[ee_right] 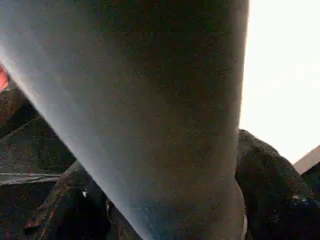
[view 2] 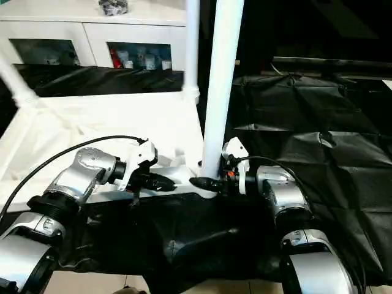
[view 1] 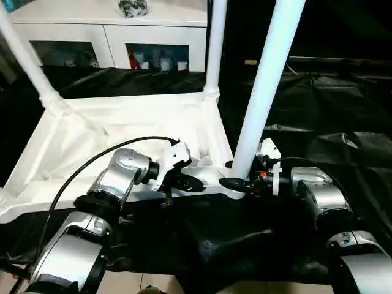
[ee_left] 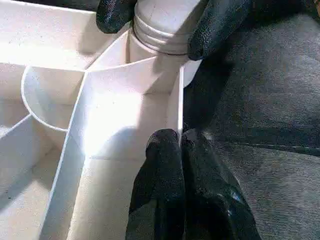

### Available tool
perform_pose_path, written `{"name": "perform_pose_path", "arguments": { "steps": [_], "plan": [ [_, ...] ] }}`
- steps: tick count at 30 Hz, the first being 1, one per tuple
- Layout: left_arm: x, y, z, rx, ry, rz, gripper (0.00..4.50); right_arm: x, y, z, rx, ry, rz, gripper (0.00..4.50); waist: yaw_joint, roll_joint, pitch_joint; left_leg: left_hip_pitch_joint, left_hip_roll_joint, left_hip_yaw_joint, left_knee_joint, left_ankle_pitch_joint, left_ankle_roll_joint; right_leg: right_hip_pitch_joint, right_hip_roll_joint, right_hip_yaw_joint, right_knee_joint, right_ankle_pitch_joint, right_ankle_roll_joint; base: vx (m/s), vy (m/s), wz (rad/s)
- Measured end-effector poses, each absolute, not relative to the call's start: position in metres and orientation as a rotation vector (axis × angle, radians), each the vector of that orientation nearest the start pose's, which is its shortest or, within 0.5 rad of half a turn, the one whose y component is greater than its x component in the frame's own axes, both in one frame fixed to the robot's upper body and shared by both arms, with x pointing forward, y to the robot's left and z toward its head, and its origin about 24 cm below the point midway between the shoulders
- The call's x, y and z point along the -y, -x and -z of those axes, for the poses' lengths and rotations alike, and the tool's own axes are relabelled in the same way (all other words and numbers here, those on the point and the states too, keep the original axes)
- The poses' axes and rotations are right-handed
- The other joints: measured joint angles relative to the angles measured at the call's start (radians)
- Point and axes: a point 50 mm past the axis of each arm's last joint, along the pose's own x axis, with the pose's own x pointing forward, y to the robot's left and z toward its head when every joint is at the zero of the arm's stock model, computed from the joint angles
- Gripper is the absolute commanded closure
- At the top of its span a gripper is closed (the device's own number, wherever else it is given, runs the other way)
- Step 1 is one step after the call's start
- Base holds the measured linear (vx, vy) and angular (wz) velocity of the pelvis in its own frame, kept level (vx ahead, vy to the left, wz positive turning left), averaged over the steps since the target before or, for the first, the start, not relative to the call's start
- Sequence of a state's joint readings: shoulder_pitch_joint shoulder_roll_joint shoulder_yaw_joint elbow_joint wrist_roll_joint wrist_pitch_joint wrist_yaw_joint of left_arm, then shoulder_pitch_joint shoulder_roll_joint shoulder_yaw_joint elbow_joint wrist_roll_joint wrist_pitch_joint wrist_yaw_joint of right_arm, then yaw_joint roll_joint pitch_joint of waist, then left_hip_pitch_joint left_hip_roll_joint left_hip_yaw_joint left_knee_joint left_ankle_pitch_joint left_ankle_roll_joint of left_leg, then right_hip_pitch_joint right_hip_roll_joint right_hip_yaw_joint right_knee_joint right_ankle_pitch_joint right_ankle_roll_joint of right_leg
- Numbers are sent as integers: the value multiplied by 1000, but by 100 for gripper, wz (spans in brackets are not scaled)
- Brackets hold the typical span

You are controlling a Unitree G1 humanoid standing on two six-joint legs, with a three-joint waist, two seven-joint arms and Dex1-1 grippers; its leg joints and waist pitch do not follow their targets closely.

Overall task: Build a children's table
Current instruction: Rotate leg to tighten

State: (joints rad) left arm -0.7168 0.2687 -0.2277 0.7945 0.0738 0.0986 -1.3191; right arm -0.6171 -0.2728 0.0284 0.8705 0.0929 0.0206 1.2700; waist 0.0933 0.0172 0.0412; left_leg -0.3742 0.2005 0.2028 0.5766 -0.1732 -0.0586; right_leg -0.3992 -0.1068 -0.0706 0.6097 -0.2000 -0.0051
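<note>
The white table top (view 1: 55, 144) lies upside down on black cloth, ribbed underside up. Three white legs stand in its corner sockets: one at the far left (view 1: 24, 58), one at the back right (view 1: 214, 49) and one at the near right (view 1: 266, 86). My right gripper (view 1: 241, 182) is closing around the base of the near right leg, its fingers (ee_left: 215, 27) on either side of the ribbed collar. My left gripper (view 1: 187, 182) is shut on the thin near rim wall (ee_left: 176, 95) of the top, just left of that socket.
A white cabinet (view 1: 110, 33) with glass doors stands behind the table top, with a small dark object on it. Crumpled black cloth (view 1: 318, 110) covers the floor to the right and under my forearms. A black cable (view 1: 79, 171) loops over my left arm.
</note>
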Motion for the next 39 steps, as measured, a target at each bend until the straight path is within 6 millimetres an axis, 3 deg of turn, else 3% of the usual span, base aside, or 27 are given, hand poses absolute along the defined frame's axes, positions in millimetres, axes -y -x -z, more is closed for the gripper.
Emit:
{"name": "perform_pose_path", "arguments": {
  "steps": [8, 14, 20, 21, 25, 26, 31, 39],
  "plan": [
    [-116, -329, -54, -506, -317, 1422, 450, 149, -321, -35, -360, -6, -1217, 185, 0, 1, 0, 1, 0, 0, 0, 0, 0, 0, 0, 0, 0, 0, 0, 0, 0, 0],
    [-102, -341, -51, -461, -320, 1211, 450, 138, -342, -29, -311, -50, -835, 188, -13, 0, 0, 5, -1, 0, -1, 0, -1, 2, 0, 2, 1, 0, -1, 0, 0, 0],
    [-84, -346, -49, -442, -293, 1104, 450, 128, -355, -29, -313, -83, -568, 189, -31, 0, 0, 5, -3, 0, -1, 0, -1, 2, 0, 4, 0, 0, 0, 0, 0, 0],
    [-83, -346, -49, -441, -290, 1096, 450, 126, -356, -28, -312, -87, -541, 133, -32, 0, 0, 5, -3, 0, -2, 0, -1, 2, 0, 4, 0, 1, -1, 0, 0, 0],
    [-82, -346, -49, -438, -280, 1094, 450, 123, -357, -29, -312, -97, -537, 113, -34, -1, -1, 5, -3, 0, -2, 0, 0, 2, 0, 4, 0, 1, -1, 0, 0, 0],
    [-82, -346, -49, -438, -280, 1094, 450, 122, -358, -29, -312, -96, -538, 84, -34, -1, -1, 5, -3, 0, -2, 0, 0, 2, 0, 4, -1, 1, -1, 0, 0, 0],
    [-84, -346, -50, -430, -290, 1102, 450, 120, -357, -30, -296, -47, -575, 71, -37, -2, -1, 4, -3, 0, -2, 0, 0, 1, 0, 4, -1, 1, -1, 0, 0, 0],
    [-97, -338, -53, -434, -322, 1248, 450, 138, -342, -32, -281, -4, -874, 71, -30, -1, 0, 2, -1, 0, -5, 0, 0, -1, 2, 1, -2, -1, 1, 0, 0, 0]
  ]
}}
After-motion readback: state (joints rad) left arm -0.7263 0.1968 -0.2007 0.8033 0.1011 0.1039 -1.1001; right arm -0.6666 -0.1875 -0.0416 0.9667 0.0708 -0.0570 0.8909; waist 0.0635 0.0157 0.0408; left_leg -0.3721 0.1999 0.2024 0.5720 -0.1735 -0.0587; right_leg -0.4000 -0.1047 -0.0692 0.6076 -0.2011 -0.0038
